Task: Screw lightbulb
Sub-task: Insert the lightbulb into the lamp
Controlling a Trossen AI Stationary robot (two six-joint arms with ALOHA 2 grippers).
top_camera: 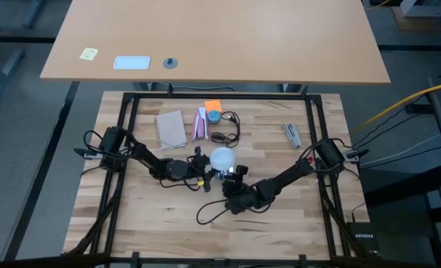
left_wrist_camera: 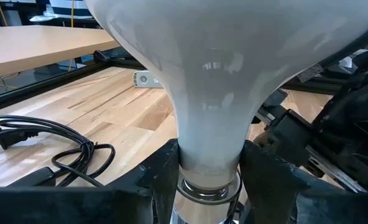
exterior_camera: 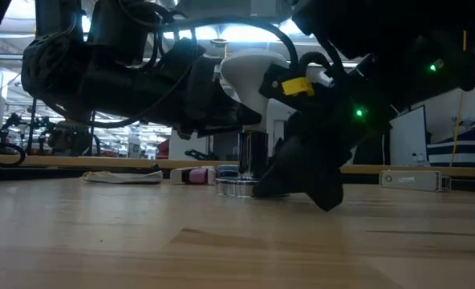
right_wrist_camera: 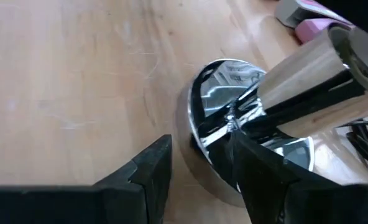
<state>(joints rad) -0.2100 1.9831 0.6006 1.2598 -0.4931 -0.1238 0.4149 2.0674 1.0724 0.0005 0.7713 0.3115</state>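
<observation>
The lightbulb (left_wrist_camera: 221, 81) sits near the table's middle, neck down in the top of the socket (right_wrist_camera: 234, 134), globe up. The left gripper (left_wrist_camera: 209, 165) is clenched on the bulb's narrow neck, one finger each side. The right gripper (right_wrist_camera: 199, 171) straddles the rim of the socket's round silvery base, fingers set either side of it, bracing it against the wood.

Risks, as a guess: if the bulb goes in tilted, the thread could cross and jam; the smooth neck could slip in the fingers when turned; if the right hold is loose, the base may spin with the bulb or drag on its dark cord (top_camera: 224, 138).

The left wrist view alone shows the neck meeting the metal collar. The right wrist view shows the base and its rim grip. The high view gives the layout, with a pink-and-white packet (top_camera: 200, 123) toward the far edge. The low view is mostly blocked by arms.
</observation>
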